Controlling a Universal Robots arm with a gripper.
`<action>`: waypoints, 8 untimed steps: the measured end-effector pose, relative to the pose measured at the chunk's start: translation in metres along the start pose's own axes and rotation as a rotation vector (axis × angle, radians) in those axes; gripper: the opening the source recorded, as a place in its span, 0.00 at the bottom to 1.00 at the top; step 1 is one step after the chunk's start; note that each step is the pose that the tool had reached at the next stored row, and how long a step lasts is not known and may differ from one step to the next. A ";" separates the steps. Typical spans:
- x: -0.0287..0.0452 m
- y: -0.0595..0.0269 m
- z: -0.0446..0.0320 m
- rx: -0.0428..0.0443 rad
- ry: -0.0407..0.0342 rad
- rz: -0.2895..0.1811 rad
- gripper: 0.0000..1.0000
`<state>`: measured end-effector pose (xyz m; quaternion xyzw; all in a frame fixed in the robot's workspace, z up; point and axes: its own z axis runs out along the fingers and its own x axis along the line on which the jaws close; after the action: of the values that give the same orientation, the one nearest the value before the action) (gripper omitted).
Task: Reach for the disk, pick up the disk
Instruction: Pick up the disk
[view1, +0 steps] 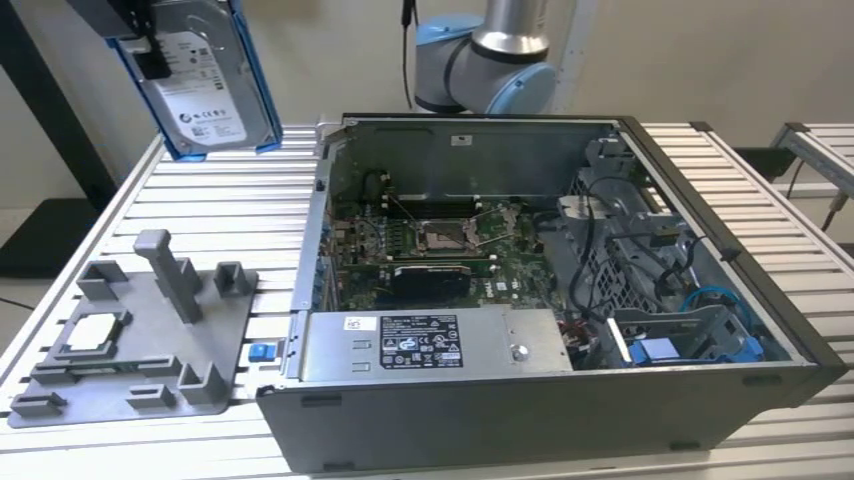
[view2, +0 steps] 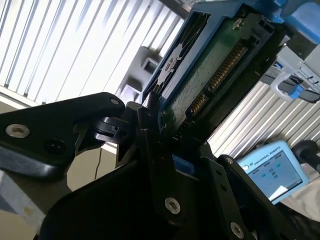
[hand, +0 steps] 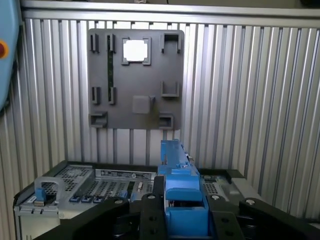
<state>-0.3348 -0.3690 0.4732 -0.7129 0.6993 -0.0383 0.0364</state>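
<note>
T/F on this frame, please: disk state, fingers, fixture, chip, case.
1. The disk hangs in the air, clear of the table. True.
2. The fingers are open and empty. False: they are shut on the disk.
3. The grey fixture plate lies on the table, at the exterior view's left of the computer case. True.
4. The square chip sits inside the case. False: it rests on the fixture plate.
5. The case is closed. False: it is open, with the board inside in plain sight.
</note>
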 end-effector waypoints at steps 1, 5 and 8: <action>0.0000 -0.0018 0.0008 0.0000 0.0000 0.000 0.00; 0.0003 -0.0133 0.0042 0.0000 0.0000 0.000 0.00; 0.0005 -0.0234 0.0066 0.0001 0.0000 0.000 0.00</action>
<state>-0.3108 -0.3690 0.4691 -0.7129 0.6992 -0.0383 0.0364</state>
